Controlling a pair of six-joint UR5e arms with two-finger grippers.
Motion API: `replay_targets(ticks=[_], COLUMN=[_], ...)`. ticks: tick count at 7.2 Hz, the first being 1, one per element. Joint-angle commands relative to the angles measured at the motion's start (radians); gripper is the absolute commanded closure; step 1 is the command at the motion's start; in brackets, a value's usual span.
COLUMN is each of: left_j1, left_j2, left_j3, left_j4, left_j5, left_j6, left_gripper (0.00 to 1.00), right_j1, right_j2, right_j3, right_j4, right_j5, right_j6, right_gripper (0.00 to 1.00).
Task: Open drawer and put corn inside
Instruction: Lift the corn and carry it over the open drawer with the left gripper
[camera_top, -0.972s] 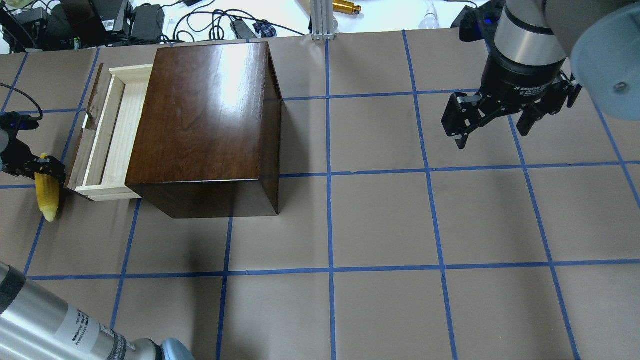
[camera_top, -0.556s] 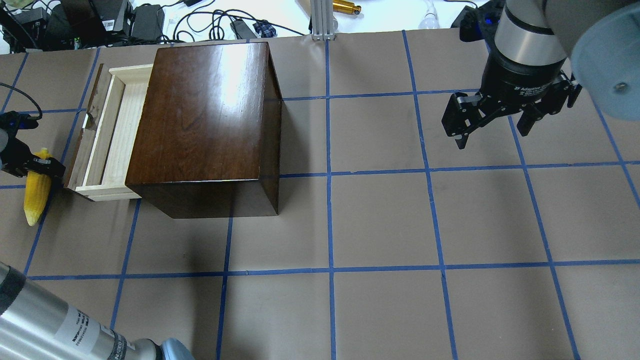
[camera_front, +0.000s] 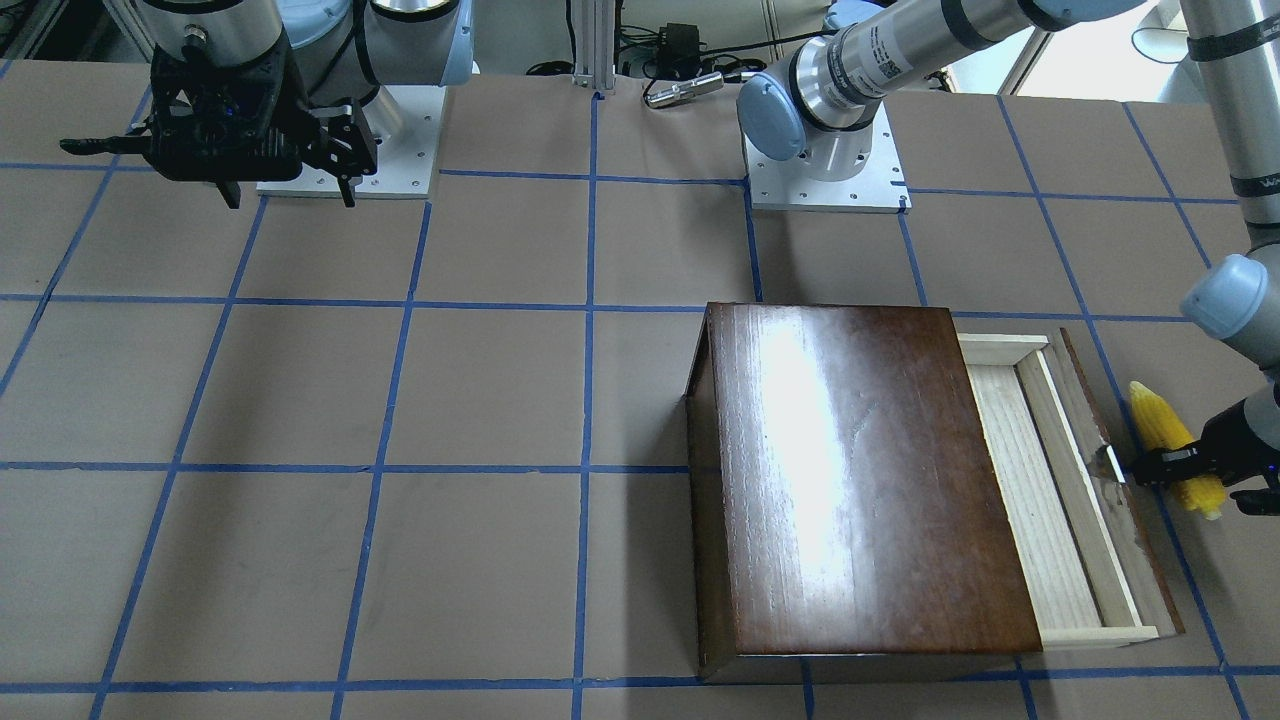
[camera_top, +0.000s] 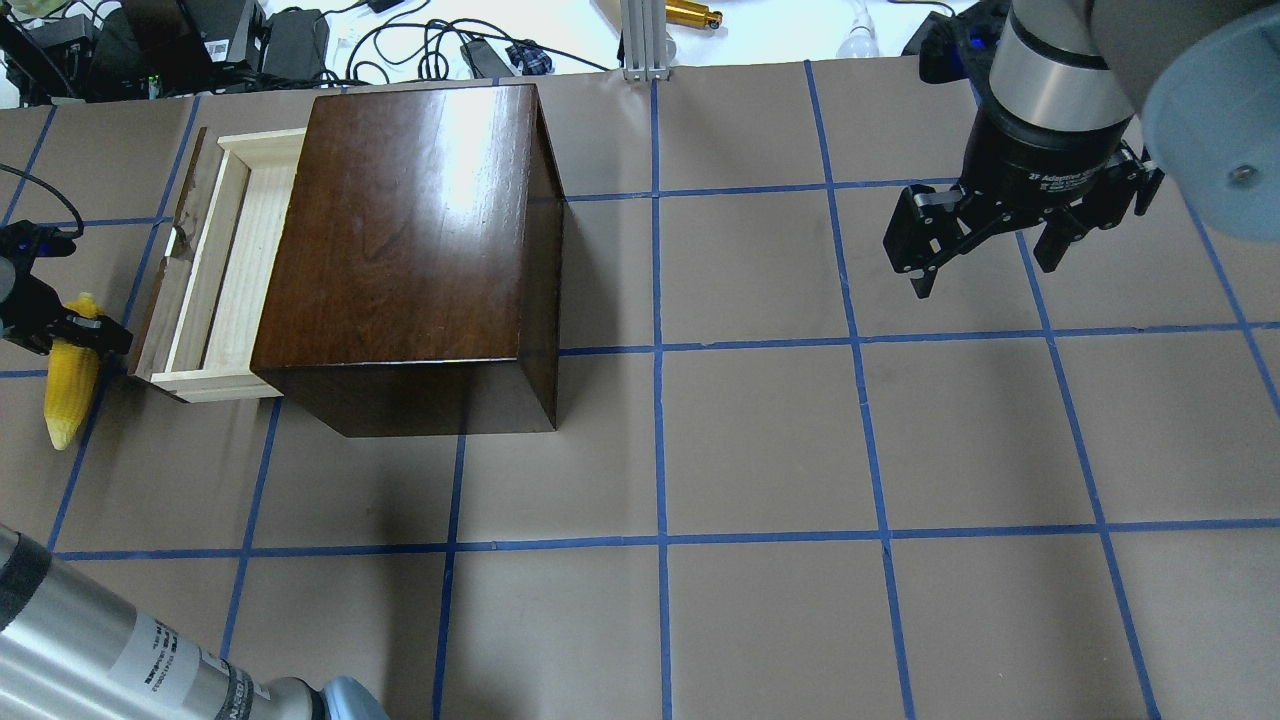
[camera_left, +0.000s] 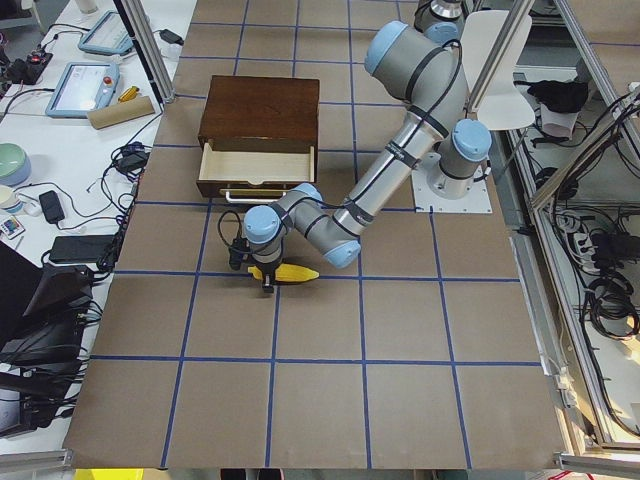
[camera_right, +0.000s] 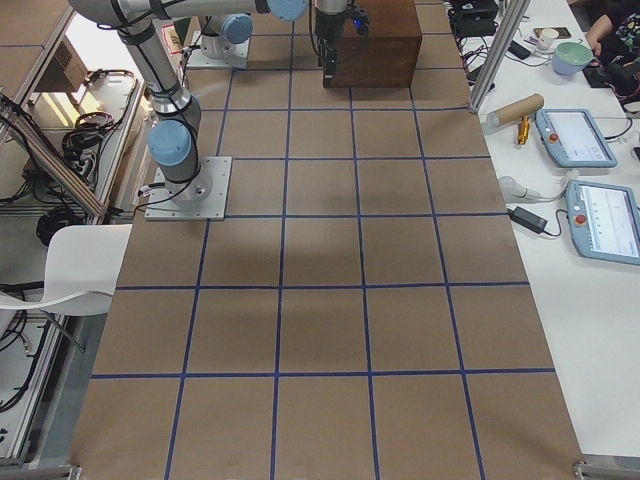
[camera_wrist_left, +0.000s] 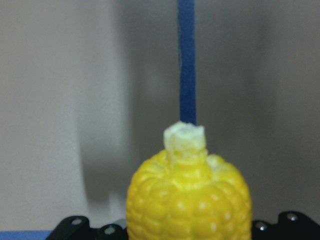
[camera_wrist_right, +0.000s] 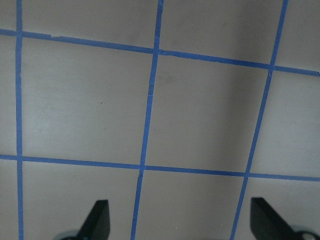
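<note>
The drawer stands pulled out of the dark-brown box toward the table's left end, its pale tray empty; it also shows in the front view. My left gripper is shut on the thick end of the yellow corn, just left of the drawer's front panel. The corn fills the bottom of the left wrist view and shows in the front view. I cannot tell whether it touches the table. My right gripper hangs open and empty over the far right of the table.
The box takes up the far left of the table. Cables, power bricks and a metal post lie beyond the table's far edge. Brown paper with blue tape lines covers the table under my right gripper.
My left gripper has closed on the corn beside the drawer front, and the corn's tip has swung left. The right arm has not moved.
</note>
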Motion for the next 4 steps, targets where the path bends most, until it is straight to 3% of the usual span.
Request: replay_targets(ticks=[1,2,4], left_j1=[-0.003,-0.014,-0.049], left_j2=[0.015,0.047,0.139], left_j3=[0.002,0.008,0.082], left_j4=[-0.014,-0.044,-0.25], left_j5=[0.0,0.0,-0.032], left_j6=[-0.002,-0.003,-0.014], left_gripper=[1.0,1.0,1.0], right_j1=[0.0,0.0,0.0], right_j2=[-0.001,0.001,-0.001], right_j3=[0.0,0.0,0.0], right_j4=[0.0,0.0,0.0], right_j5=[-0.001,-0.001,0.001], right_j6=[-0.002,-0.002,-0.002], right_gripper=[0.0,0.0,0.0])
